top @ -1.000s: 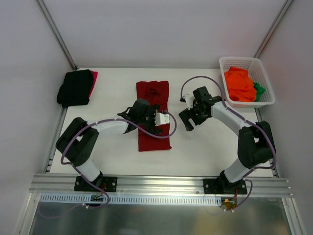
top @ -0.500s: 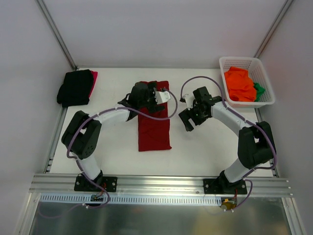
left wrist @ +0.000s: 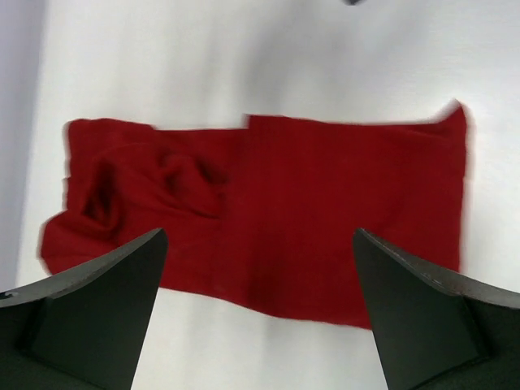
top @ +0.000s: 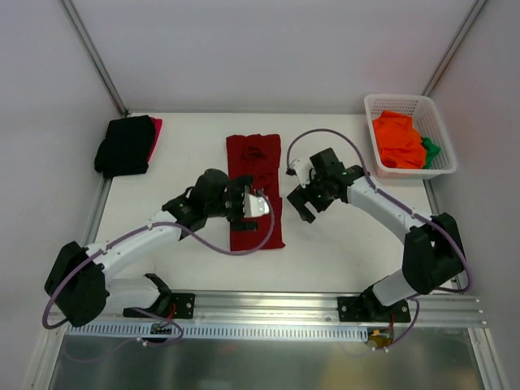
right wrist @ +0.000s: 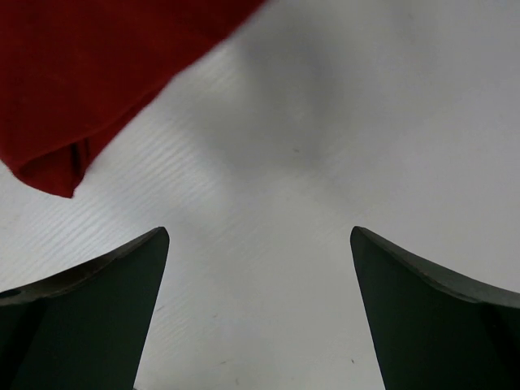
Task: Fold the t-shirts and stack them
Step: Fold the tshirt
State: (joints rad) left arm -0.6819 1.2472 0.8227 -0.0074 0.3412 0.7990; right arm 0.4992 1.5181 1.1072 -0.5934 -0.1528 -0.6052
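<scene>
From above, the dark red t-shirt [top: 253, 153] lay near the middle of the white table [top: 349, 244], folded into a long narrow strip running away from the arms, its far end rumpled into a small dark bump and its near end flat and square. The left gripper [top: 242, 206] hung over the strip's middle, hiding part of it, and the right gripper [top: 307, 200] stood just off the cloth's right edge above bare table; both had their jaws spread wide with nothing between them. At the far left corner a black t-shirt [top: 123, 145] sat folded on a bright red t-shirt [top: 156, 128], of which only a sliver showed. At the far right a white lattice basket [top: 410, 104] held a crumpled orange t-shirt [top: 398, 140] with a bit of green t-shirt [top: 431, 149] beside it. From the left wrist, the dark red t-shirt [left wrist: 325, 203] stretched sideways across the view, creased and bunched at its left end and smooth toward the right, with a small step in its upper edge where one layer ended; the left gripper [left wrist: 258, 237] was above it, fingers [left wrist: 97, 317] far apart and empty. From the right wrist, only a corner of the dark red t-shirt [right wrist: 89, 73] showed at upper left, its folded layers visible at the tip, and the right gripper [right wrist: 258, 236] hung agape over plain table [right wrist: 366, 122], apart from the cloth.
</scene>
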